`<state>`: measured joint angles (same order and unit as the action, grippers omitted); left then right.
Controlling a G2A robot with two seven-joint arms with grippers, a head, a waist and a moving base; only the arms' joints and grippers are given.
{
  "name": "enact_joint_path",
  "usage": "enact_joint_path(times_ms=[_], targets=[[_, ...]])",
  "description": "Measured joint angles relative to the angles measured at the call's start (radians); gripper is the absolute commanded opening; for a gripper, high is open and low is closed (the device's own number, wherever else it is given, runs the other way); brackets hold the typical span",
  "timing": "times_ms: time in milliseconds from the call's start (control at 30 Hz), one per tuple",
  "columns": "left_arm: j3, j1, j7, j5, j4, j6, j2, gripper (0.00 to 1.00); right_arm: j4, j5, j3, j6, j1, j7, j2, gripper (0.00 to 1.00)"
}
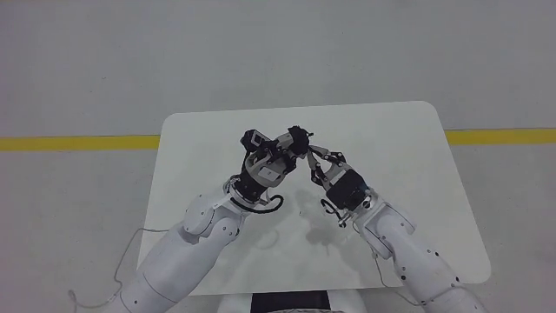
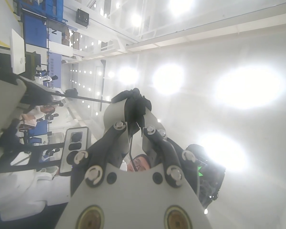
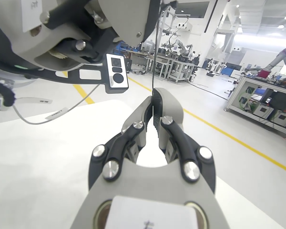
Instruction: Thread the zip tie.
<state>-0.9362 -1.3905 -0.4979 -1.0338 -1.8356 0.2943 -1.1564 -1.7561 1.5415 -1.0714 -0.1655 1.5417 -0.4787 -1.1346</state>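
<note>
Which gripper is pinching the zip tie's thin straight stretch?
The right gripper, shut on the zip tie where it runs straight; the left gripper clamps its bent end.

Both arms bent inward, forearms converging. Left gripper (image 1: 296,137) and right gripper (image 1: 307,158) tip-to-tip, just apart. Each gripper's fingers pinched together, wrists tilted toward one another.
</note>
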Motion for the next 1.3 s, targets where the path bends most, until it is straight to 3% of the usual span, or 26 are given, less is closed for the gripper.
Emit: enact_joint_path(times_ms=[300,333,367,400,633,833,900,967,1033,1300], targets=[[-0.007,-0.002,0.001,0.009,0.01,0.005,-0.008,0.0,0.011,-0.005,-0.003,-0.002,0.002,0.005,-0.005,0.0],[-0.009,-0.002,0.003,0.015,0.012,0.008,-0.009,0.0,0.012,-0.017,-0.006,-0.002,0.005,0.003,-0.005,0.05],[-0.012,-0.003,0.007,0.025,0.014,0.013,-0.009,0.0,0.013,-0.032,-0.012,-0.003,0.008,0.003,-0.005,0.96],[-0.015,-0.003,0.01,0.034,0.015,0.017,-0.009,0.0,0.015,-0.042,-0.018,-0.002,0.011,0.004,-0.005,1.0],[-0.049,-0.022,0.042,0.113,0.015,0.038,-0.007,0.0,0.06,-0.178,-0.103,-0.012,0.045,0.006,-0.001,1.0],[-0.089,-0.062,0.1,0.245,0.013,0.045,0.0,0.0,0.084,-0.33,-0.208,-0.107,0.076,0.014,0.009,1.0],[-0.105,-0.086,0.12,0.234,-0.006,0.046,0.0,0.0,0.094,-0.392,-0.238,-0.157,0.081,0.035,0.012,1.0],[-0.121,-0.1,0.128,0.234,-0.015,0.046,0.001,0.0,0.084,-0.473,-0.237,-0.184,0.085,0.063,0.016,1.0],[-0.122,-0.101,0.128,0.237,-0.015,0.046,0.001,0.0,0.078,-0.534,-0.232,-0.177,0.086,0.07,0.016,1.0],[-0.121,-0.1,0.128,0.237,-0.015,0.046,0.001,0.0,0.078,-0.508,-0.232,-0.174,0.086,0.069,0.016,1.0]])
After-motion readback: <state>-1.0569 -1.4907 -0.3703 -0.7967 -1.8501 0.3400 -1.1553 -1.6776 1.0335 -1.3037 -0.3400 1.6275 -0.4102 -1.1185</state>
